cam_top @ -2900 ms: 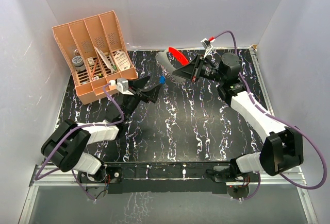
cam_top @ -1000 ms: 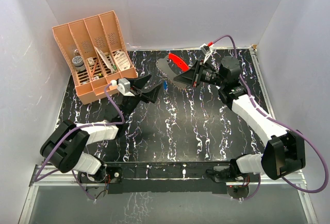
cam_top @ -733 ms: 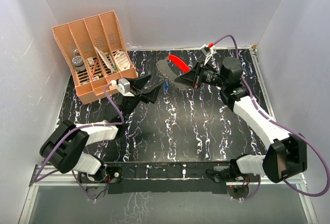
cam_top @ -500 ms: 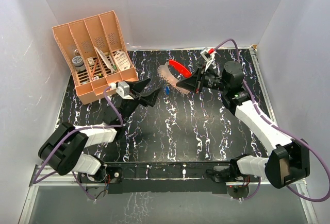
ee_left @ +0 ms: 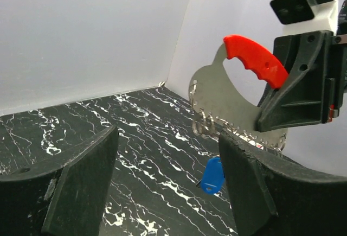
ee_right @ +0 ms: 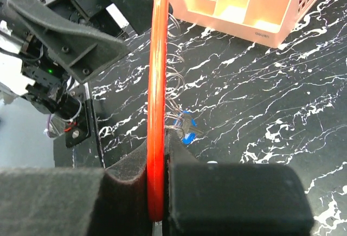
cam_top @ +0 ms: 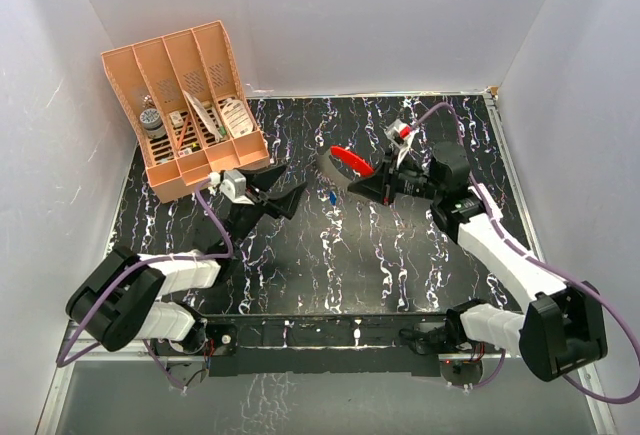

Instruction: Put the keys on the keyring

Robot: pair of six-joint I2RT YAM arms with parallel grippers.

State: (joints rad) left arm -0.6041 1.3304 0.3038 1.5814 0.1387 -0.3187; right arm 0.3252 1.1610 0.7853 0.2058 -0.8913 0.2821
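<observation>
One unreadable mark shows on the organizer (ee_right: 255,13) behind the keyring (ee_right: 157,84).

Keyring (ee_left: 230,97): red grip, silver-grey plate. Key (ee_left: 211,175): bright blue head. Table (cam_top: 380,255): black marble, white veins. Organizer (cam_top: 215,40): peach, perforated walls. Cables (cam_top: 440,107): purple. Walls (cam_top: 350,15): white.

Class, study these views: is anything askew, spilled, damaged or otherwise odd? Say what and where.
Nothing is spilled or broken. The peach organiser at the far left sits skewed to the table edges. The blue-headed key appears to dangle under the keyring, clamped in the right gripper.
</observation>
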